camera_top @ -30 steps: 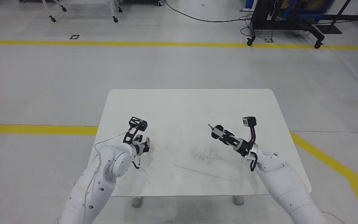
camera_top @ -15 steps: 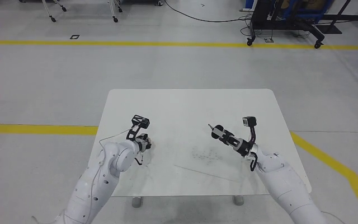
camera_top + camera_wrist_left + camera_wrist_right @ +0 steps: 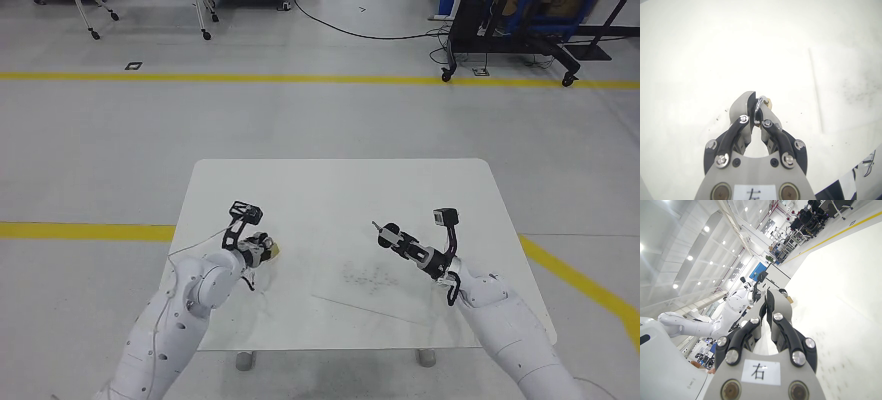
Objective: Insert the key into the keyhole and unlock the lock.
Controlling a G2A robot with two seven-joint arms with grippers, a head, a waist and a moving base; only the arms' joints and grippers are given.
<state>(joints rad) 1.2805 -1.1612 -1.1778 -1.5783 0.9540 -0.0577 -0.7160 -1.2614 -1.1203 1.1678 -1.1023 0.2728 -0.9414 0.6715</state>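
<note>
Counter: white, matte, with rounded corners; a patch of dark speckles and a thin straight scratch lie toward its front, right of centre.
Left gripper: over the counter's left half; grey metal fingers with black ribbed pads, clamped on the shackle of the lock.
Lock: small brass body with a silver loop shackle, held at the left fingertips low over the counter; whether it touches the surface cannot be told.
Right gripper: over the right half, well apart from the left one and pointing toward it; fingers pressed together on the key.
Key: thin silver sliver, edge-on between the black pads, its tip poking out past the fingertips.
Floor: smooth, pale grey and glossy, crossed by yellow lines.
Room: a black wheeled cart and a loose black cable lie beyond the far line; the hall is high and white with rows of round ceiling lamps, and black chairs stand far off.
</note>
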